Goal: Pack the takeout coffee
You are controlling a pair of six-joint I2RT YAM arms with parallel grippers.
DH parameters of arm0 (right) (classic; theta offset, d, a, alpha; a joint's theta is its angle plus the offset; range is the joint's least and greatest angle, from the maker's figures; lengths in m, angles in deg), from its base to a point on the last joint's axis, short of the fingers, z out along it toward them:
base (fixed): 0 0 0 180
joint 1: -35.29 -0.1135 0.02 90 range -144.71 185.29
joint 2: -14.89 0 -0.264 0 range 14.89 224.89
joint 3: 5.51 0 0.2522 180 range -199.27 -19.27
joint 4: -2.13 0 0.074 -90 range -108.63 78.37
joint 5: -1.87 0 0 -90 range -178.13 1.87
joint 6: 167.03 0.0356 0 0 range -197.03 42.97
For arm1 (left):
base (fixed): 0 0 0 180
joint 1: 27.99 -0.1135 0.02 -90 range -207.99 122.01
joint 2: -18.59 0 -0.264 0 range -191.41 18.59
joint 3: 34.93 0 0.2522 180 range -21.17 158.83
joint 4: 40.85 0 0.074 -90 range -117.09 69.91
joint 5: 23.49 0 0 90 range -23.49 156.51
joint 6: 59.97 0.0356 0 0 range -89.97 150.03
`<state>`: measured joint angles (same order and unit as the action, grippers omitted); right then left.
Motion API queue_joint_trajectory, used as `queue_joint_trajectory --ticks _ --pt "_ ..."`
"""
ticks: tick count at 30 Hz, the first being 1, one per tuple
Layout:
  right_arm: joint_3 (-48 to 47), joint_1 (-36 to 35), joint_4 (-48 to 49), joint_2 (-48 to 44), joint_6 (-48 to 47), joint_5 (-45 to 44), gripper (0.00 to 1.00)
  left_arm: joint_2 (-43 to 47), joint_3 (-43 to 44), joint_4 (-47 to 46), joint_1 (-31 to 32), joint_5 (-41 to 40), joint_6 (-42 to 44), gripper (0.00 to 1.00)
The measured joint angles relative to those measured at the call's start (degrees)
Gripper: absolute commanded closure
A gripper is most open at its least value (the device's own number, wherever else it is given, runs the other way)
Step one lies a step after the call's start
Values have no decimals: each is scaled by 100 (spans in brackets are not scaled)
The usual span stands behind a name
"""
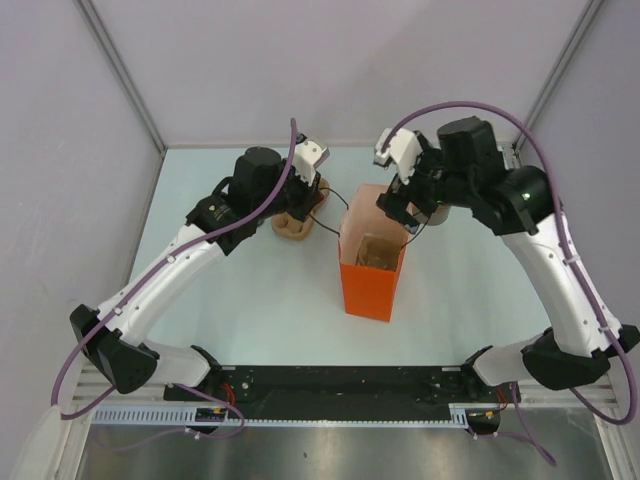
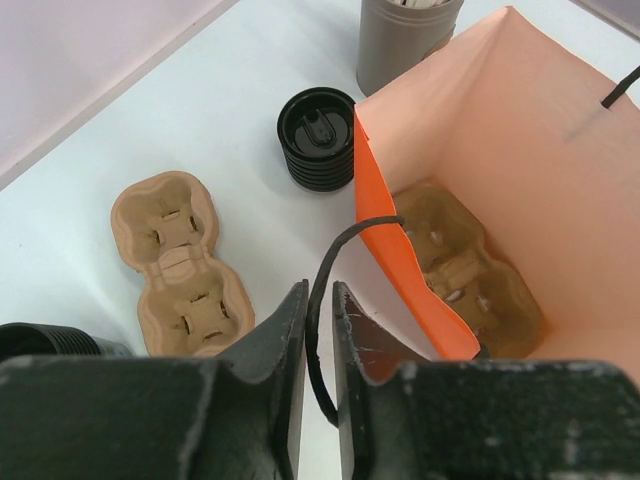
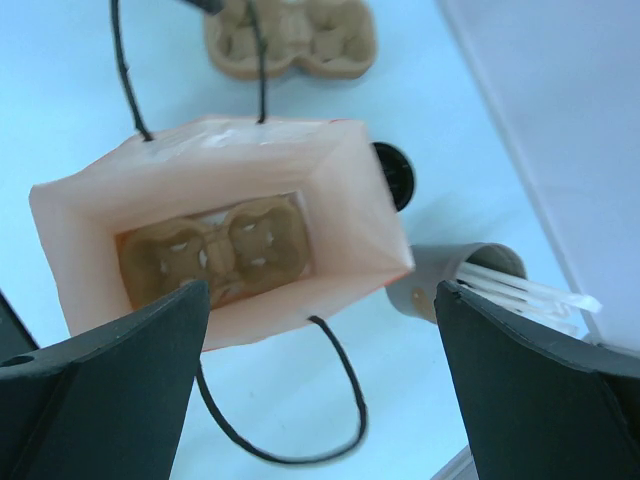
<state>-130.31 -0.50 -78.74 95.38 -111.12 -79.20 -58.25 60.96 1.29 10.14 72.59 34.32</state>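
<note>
The takeout coffee (image 2: pixel 318 135), a small black ribbed cup with a black lid, stands on the table behind the orange paper bag (image 1: pixel 368 290). In the right wrist view the cup (image 3: pixel 396 176) peeks out beside the bag (image 3: pixel 355 200). A pulp carrier (image 2: pixel 470 270) lies on the bag's floor. My left gripper (image 2: pixel 320 295) hovers at the bag's far-left rim, jaws a narrow slit apart, with the black cord handle (image 2: pixel 345 240) running loosely between them. Above the bag's right side my right gripper (image 3: pixel 322 300) is wide open and holds nothing. The near handle (image 3: pixel 340 400) hangs slack.
A second pulp carrier (image 2: pixel 180 265) lies on the table left of the bag. A grey-brown cylinder of white sticks (image 3: pixel 450 280) stands behind the bag on the right. Another black ribbed cup (image 2: pixel 50 340) shows at the left wrist view's lower left. Walls enclose three sides.
</note>
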Motion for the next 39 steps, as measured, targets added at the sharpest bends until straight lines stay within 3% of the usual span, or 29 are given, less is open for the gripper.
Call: queue_joint_trajectory --ticks 6,9,15,21,28,39 --pt "-96 492 380 -540 243 177 0 0 0 0 0 0 2 65" --pt "-92 748 566 -748 361 216 0 0 0 0 0 0 0 52" --pt "385 1364 907 -1102 560 457 0 0 0 0 0 2 15 35" --pt "997 2070 1130 -1523 719 918 0 0 0 0 0 0 20 27" --pt "1534 2380 1279 -2138 562 1126 0 35 0 2 0 -7 28 17" --pt "2280 2505 1163 -2579 -678 933 0 297 0 2 0 -190 164 11"
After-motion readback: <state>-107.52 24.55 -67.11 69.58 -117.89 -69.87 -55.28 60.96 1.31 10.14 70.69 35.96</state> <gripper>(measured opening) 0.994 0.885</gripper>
